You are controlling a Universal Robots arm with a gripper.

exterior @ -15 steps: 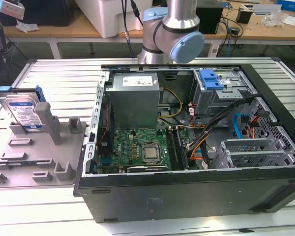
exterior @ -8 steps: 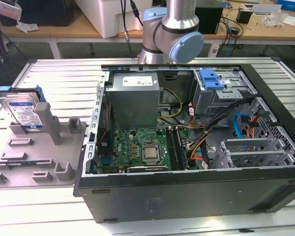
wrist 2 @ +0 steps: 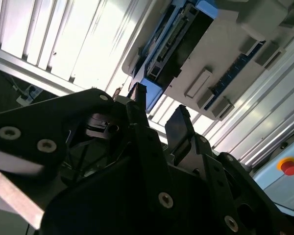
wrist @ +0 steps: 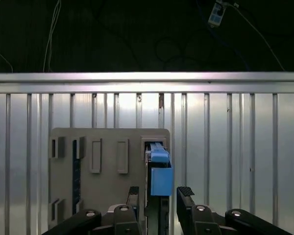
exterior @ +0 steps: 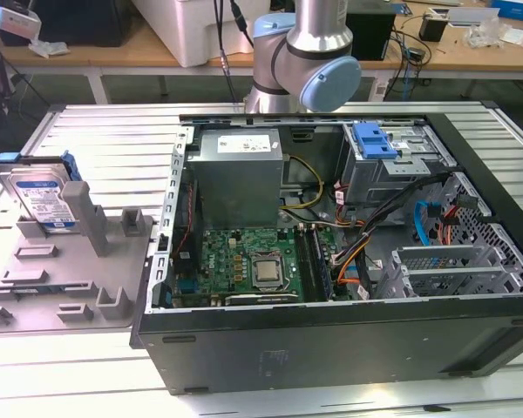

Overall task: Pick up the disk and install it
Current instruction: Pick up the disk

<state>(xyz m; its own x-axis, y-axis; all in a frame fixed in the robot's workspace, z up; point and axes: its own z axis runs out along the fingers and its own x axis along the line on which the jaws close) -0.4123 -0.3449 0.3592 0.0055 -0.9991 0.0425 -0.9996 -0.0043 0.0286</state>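
One disk upright in one grey fixture, exterior view's left, beside one open computer case | second wrist view: gripper part open, two fingers, disk beyond the tips, untouched, shadowed | first wrist view: disk edge-on, aligned with the finger gap, label hidden

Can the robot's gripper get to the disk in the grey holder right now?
Probably yes. In the first wrist view the gripper is open, and the disk stands on edge in the grey holder, lined up with the gap between the fingers. Nothing sits over its top edge.
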